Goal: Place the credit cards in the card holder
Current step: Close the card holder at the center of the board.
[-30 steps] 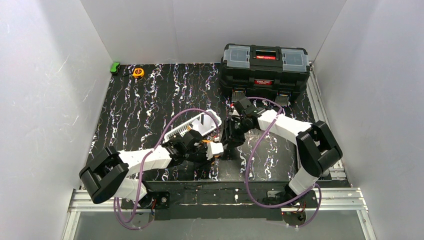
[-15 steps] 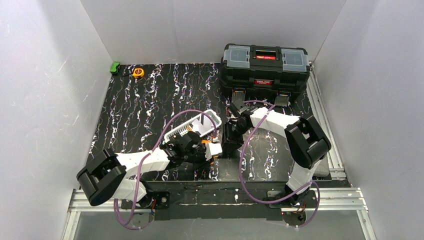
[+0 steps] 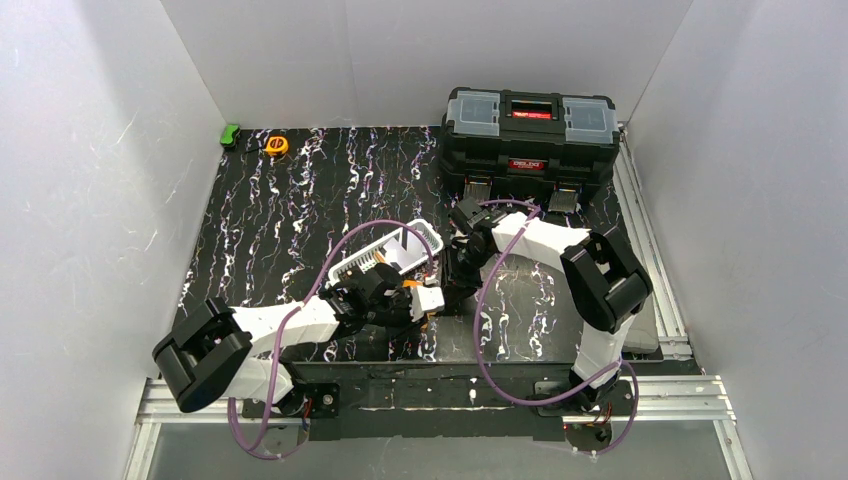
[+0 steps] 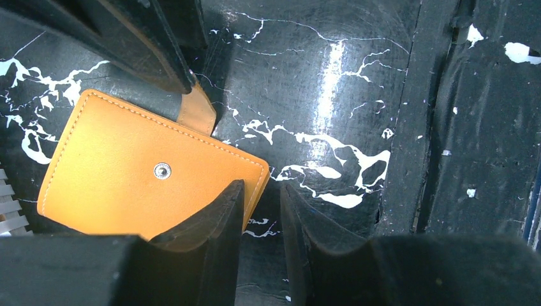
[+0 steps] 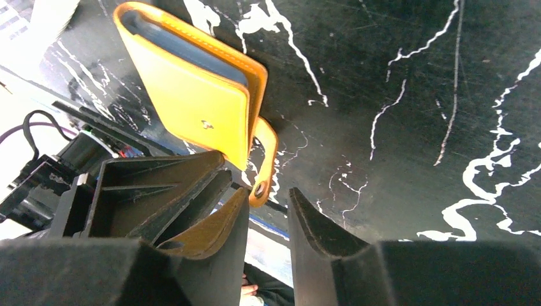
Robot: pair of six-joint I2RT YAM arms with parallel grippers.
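Observation:
The card holder (image 4: 127, 172) is an orange wallet with a metal snap stud, lying folded shut on the black marbled table. My left gripper (image 4: 261, 186) hangs over its near corner, jaws a narrow gap apart, with one finger (image 4: 223, 210) above the leather and only the wallet's edge showing in the gap. In the right wrist view the card holder (image 5: 185, 95) shows its grey-blue inner edge, and its snap tab (image 5: 265, 159) dangles down to my right gripper (image 5: 268, 191). That gripper is open, with the tab's end at the mouth of the jaws. No credit cards show in any view.
A white slotted basket (image 3: 390, 250) stands just behind the two grippers, and a black toolbox (image 3: 528, 140) sits at the back right. A yellow tape measure (image 3: 276, 145) and a green object (image 3: 230, 134) lie at the back left. The table's near edge (image 5: 281, 226) is close to the wallet.
The right arm's elbow has swung left and its jaws have narrowed round the tab. The left arm has barely moved.

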